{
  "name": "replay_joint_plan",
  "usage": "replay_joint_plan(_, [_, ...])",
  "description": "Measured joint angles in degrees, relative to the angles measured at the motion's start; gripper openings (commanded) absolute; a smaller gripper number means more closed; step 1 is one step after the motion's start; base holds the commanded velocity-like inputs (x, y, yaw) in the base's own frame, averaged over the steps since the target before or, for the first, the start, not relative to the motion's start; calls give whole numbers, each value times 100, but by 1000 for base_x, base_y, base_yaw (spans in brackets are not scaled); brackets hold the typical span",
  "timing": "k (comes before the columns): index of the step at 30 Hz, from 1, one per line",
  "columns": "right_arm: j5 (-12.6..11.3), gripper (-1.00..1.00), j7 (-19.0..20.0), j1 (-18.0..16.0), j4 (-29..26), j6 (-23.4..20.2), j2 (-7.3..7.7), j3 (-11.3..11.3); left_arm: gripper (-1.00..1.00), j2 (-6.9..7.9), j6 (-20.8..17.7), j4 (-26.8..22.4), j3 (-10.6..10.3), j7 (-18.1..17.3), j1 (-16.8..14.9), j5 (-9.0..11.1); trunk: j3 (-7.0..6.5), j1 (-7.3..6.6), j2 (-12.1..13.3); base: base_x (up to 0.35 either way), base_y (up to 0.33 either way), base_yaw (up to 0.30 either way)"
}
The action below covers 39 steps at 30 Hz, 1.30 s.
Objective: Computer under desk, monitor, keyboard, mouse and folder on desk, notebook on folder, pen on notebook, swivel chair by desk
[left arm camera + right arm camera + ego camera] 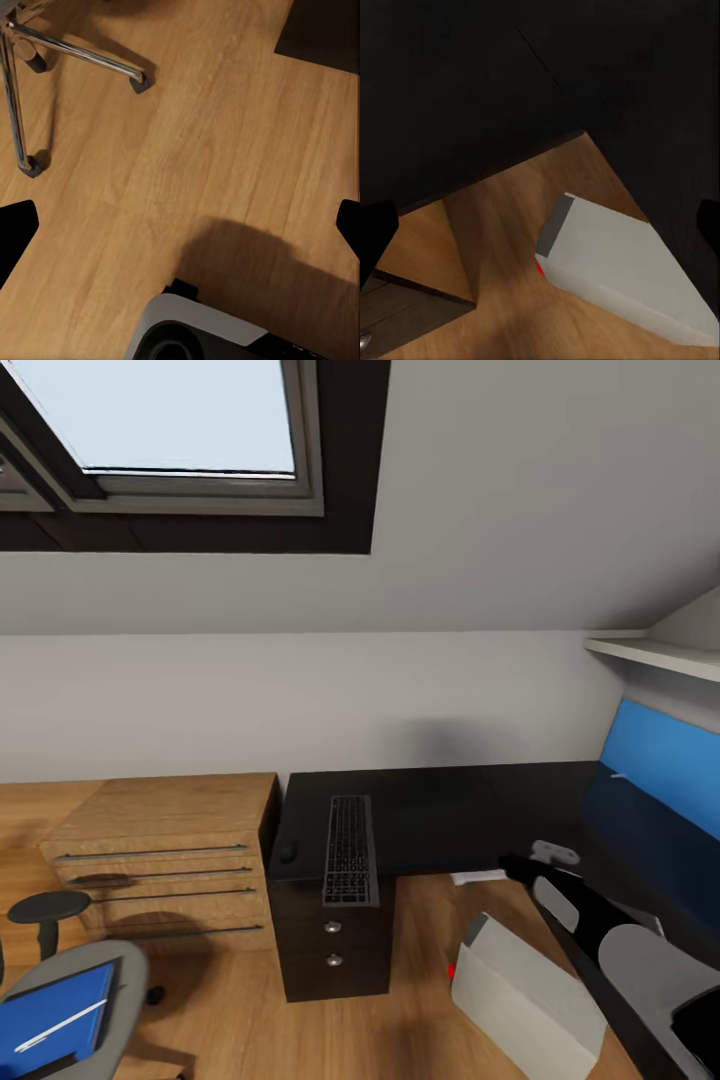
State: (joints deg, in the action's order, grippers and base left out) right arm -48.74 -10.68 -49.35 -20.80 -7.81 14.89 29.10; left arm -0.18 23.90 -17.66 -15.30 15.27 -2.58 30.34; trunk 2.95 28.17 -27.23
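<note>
The keyboard (350, 849) lies on the black surface (450, 810) at its left end, with a small dark mouse (288, 851) just beside it. The computer (525, 990) stands on the wood floor (400, 1020), half beneath the surface's edge. The folder (50, 1020) rests on the chair (95, 970) seat. Both pincers' tips sit wide apart at the wrist views' edges, holding nothing.

Desk (450, 810) top mostly bare right of the keyboard (350, 850); mouse (288, 851) sits near its left edge. Computer (525, 990) on the floor blocks the knee space. Open floor (225, 135) between chair (60, 1000) and drawers (335, 950).
</note>
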Motion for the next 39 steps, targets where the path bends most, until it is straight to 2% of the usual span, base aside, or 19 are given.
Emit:
replay_joint_plan(10, [-34, 100, 5, 1, -4, 16, 21, -38, 100, -2, 6, 1, -2, -23, 0, -7, -5, 0, 0, 4, -16, -59])
replay_joint_plan(24, [-37, 100, -8, 8, 10, 25, -13, -35, 100, -9, 8, 0, -3, -24, 0, -9, -28, 0, 0, 0, -1, -239])
replay_joint_plan(28, [-48, 100, -13, 16, 19, 273, -46, -19, 100, -11, 8, 0, -3, -14, 0, -9, -28, 0, 0, 0, 0, -265])
replay_joint_plan(31, [-52, 100, -18, 22, 63, 550, -149, -19, 100, -11, 8, 1, -1, -7, -1, -9, -28, 0, 0, 0, 0, -266])
replay_joint_plan(36, [-37, 100, -20, 26, 164, 670, -270, -17, 100, -16, 56, 0, 1, 4, 0, -12, -28, 0, 0, 0, 0, -266])
replay_joint_plan(39, [-19, 100, -22, 27, 219, 706, -375, -14, 100, -25, 307, 9, -2, 7, -1, -30, -28, 0, 0, 0, 0, -266])
